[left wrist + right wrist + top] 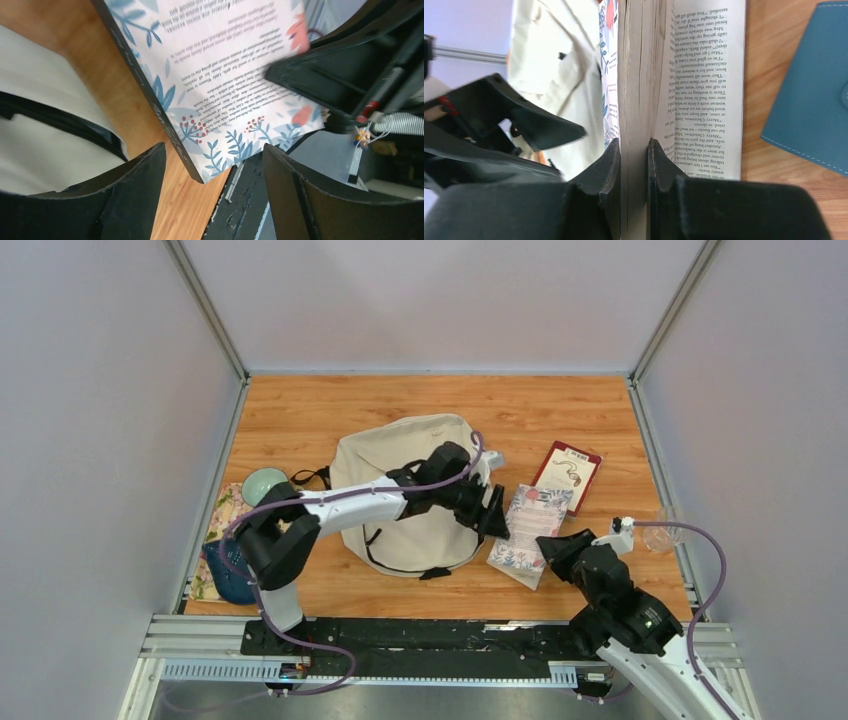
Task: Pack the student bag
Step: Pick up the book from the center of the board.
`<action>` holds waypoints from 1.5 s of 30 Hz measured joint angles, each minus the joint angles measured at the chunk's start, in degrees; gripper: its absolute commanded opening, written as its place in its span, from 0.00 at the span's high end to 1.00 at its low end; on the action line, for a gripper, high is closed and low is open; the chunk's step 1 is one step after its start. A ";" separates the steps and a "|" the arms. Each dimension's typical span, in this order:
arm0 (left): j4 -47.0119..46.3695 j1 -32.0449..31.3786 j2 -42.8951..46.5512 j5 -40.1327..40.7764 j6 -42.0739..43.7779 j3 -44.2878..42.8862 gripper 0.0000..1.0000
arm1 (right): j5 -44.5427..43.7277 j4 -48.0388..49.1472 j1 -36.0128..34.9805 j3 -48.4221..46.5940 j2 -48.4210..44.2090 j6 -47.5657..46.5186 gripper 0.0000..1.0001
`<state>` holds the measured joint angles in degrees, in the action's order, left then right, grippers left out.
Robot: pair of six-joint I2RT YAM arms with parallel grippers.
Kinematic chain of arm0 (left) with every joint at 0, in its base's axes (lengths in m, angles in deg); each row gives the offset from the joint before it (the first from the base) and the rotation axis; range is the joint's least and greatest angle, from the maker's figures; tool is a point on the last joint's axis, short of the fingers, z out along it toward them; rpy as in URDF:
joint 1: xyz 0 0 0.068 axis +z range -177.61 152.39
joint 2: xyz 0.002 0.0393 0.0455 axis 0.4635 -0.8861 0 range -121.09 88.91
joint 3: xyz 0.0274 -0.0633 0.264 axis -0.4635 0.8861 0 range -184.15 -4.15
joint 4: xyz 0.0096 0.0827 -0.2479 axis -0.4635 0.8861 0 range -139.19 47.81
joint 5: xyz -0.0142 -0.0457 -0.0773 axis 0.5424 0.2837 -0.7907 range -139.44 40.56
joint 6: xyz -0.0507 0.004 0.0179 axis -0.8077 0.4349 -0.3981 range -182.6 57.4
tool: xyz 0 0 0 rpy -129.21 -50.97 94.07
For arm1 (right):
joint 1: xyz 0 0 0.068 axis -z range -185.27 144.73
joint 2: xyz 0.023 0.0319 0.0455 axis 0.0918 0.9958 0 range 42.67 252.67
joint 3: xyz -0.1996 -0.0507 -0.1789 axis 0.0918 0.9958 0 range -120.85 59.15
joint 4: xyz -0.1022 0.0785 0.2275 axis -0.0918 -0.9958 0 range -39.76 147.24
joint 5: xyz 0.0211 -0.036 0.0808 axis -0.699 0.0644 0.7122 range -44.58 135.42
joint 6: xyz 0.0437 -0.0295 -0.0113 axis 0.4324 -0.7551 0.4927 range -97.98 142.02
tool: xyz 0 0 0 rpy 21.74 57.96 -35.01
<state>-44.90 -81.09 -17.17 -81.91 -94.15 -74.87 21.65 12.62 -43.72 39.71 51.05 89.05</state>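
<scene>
1. Over the table, the bag [395,452] lies at the middle. I cannot tell whether its mouth is open. A book [530,510] sits just right of it, between the left gripper [497,519] and the right gripper [550,543].
2. At the left wrist, the jaws stand wide apart, with the book's corner between them, untouched.
3. At the right wrist, the fingers [606,165] are pinched tight on the page block, with the bag behind.
4. The book looks mid-handover. Next, the left jaws likely need to move away from it, toward the bag.

Wooden table [300,410], pale grey walls [100,390]
</scene>
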 measured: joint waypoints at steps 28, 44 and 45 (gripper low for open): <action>-16.11 9.70 18.23 -1.18 -10.73 14.53 0.19 | 25.38 35.95 -0.11 5.38 3.06 -2.29 1.00; -20.41 12.17 21.29 -3.19 -13.97 17.94 1.00 | 19.85 25.70 -0.11 -1.18 5.97 -4.24 0.14; -19.82 12.81 22.08 -2.73 -13.97 18.84 1.00 | 18.21 23.06 -0.11 -2.69 5.42 -4.79 0.13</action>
<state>-64.72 -68.28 4.90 -84.64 -108.11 -56.03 39.86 35.68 -43.83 37.02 56.47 84.26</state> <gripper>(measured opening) 0.348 0.820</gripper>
